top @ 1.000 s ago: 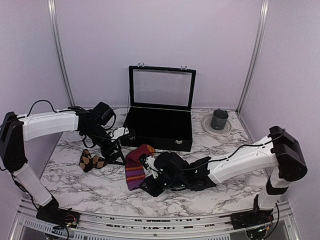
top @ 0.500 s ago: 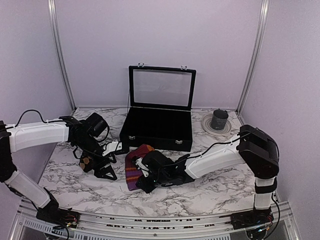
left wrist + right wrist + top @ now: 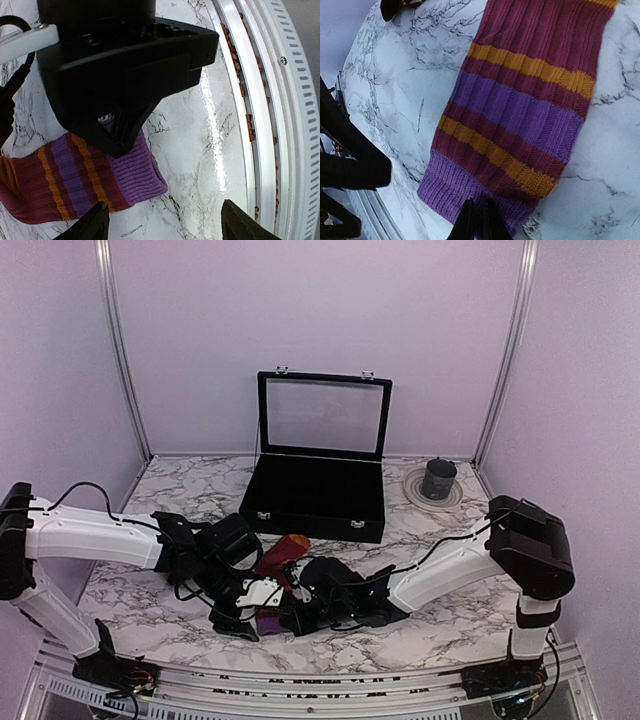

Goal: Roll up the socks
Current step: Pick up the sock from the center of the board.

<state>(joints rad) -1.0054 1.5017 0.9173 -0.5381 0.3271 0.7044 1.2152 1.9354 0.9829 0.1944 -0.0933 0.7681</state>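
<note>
Nearest the arms, well in front of the black hinged display case with a glass lid (image 3: 320, 495), the right gripper (image 3: 476, 220) has its two fingers set almost together over the hem of the purple end of the magenta-red ribbed fabric sock with orange and purple stripes (image 3: 520, 115), and appears to be pinching it. Just beside that end, also well in front of the case, the left gripper (image 3: 167, 225) stands wide with nothing between its fingers. The sock lies flat on the white marble table (image 3: 450, 625), reaching from its purple end back toward the case's front wall. It looks light, limp and stretchy. It is likely to slide on the smooth marble and to buckle rather than push. The thicker purple hem seems the firmest place to hold for starting a roll. The dark argyle sock shows only in part, at the top left of the right wrist view.
</note>
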